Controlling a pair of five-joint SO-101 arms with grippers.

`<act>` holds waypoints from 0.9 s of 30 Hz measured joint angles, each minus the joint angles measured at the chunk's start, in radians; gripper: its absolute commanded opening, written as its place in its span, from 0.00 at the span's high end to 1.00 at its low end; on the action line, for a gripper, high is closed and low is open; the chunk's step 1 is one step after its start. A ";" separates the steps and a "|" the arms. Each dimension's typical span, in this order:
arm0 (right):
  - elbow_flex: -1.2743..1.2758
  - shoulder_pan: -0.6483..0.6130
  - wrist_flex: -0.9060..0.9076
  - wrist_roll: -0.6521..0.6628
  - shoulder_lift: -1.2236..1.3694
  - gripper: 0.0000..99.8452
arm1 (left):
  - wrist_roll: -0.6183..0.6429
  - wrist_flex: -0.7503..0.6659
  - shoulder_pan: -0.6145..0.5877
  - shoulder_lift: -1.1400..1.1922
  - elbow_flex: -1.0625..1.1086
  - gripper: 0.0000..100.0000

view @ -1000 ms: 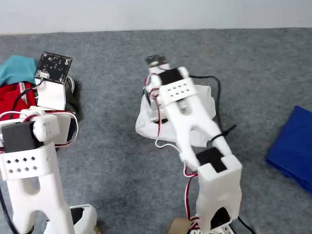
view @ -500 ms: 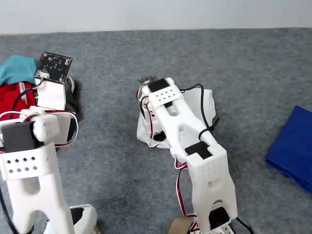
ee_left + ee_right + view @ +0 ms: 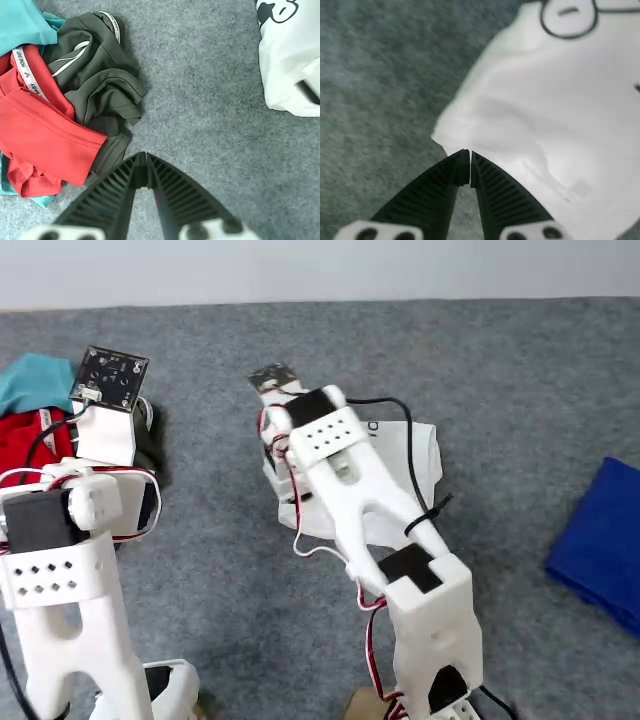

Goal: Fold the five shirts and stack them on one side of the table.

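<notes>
The right tool (image 3: 470,152) has its fingers pressed together, tips down at the near edge of the white shirt (image 3: 545,100). Whether any cloth is caught between them cannot be told. This shirt lies folded near the middle of the grey counter (image 3: 200,540), partly under the right arm. It carries a black line drawing. The right wrist view shows a round outline on it, and the left wrist view shows a darker patch of print at the shirt's edge. No words on it can be made out.

The left tool (image 3: 146,157) is also pressed together and holds nothing, hanging above bare counter just beside a heap of clothes. In that heap a dark olive shirt (image 3: 100,75) lies bunched against a red shirt (image 3: 45,135), with a teal shirt (image 3: 22,20) at the far side and under the red one. Both the olive collar and the red collar have a pale neck tape with small lettering, too small to read.

A blue shirt (image 3: 600,540) lies folded at the counter's right edge, well apart from the white shirt and the heap.
</notes>
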 measured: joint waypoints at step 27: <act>-0.021 0.034 -0.031 0.003 -0.008 0.99 | 0.000 0.000 0.000 0.002 0.046 1.00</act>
